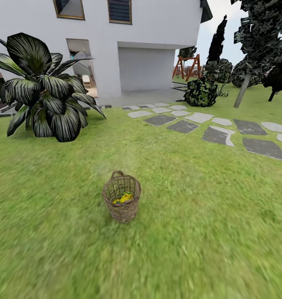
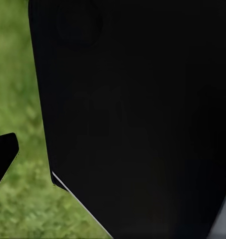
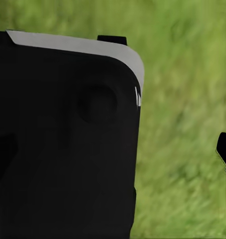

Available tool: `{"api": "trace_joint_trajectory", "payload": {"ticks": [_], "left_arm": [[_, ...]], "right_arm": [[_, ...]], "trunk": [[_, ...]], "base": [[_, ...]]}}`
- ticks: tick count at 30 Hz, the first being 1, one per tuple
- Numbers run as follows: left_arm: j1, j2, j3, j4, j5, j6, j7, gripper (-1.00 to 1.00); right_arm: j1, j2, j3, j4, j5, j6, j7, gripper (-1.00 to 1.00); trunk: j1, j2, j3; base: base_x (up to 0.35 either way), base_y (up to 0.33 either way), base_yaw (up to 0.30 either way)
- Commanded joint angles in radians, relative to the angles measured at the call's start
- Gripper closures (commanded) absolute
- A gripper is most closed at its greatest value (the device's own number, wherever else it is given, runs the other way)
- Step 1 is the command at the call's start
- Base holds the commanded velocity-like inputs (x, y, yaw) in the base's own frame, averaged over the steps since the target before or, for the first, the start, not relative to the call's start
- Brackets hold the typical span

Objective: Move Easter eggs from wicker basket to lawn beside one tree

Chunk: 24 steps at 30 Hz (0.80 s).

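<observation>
The wicker basket (image 1: 121, 202) sits on the lawn (image 1: 207, 232) a bit below and left of the middle of the head view, upright, with its small loop handle on the far rim. Yellow Easter eggs (image 1: 123, 197) show inside it, low against the near wall; how many are in there is hard to tell, they blur into one yellow patch.

Upper left of the frame there's a big dark broad-leaved plant (image 1: 45, 97), and behind it a white house (image 1: 128, 45). A path of grey stepping stones (image 1: 217, 133) runs across the right side from the middle to the edge. Top right has a thin-trunked dark tree (image 1: 257, 41) and a dark bush (image 1: 202, 91), with a wooden swing frame (image 1: 186, 66) further back.

Both wrist views are mostly black robot casing with blurry grass beside it. Can't tell how the jaws stand on either arm, left or right.
</observation>
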Motion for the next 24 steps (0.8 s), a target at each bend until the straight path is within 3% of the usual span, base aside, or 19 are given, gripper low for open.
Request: {"api": "trace_joint_trajectory", "payload": {"ticks": [1,24], "left_arm": [[0.000,0.000,0.000,0.000,0.000,-0.002,-0.001,-1.00],[0.000,0.000,0.000,0.000,-0.001,-0.002,-0.001,-1.00]], "right_arm": [[0.000,0.000,0.003,0.001,0.002,-0.003,0.000,-1.00],[0.000,0.000,0.001,0.001,0.001,-0.003,0.000,-1.00]], "trunk": [[0.001,0.000,-0.001],[0.001,0.000,-0.001]], "base": [[0.323,0.000,0.000],[0.328,0.000,0.000]]}}
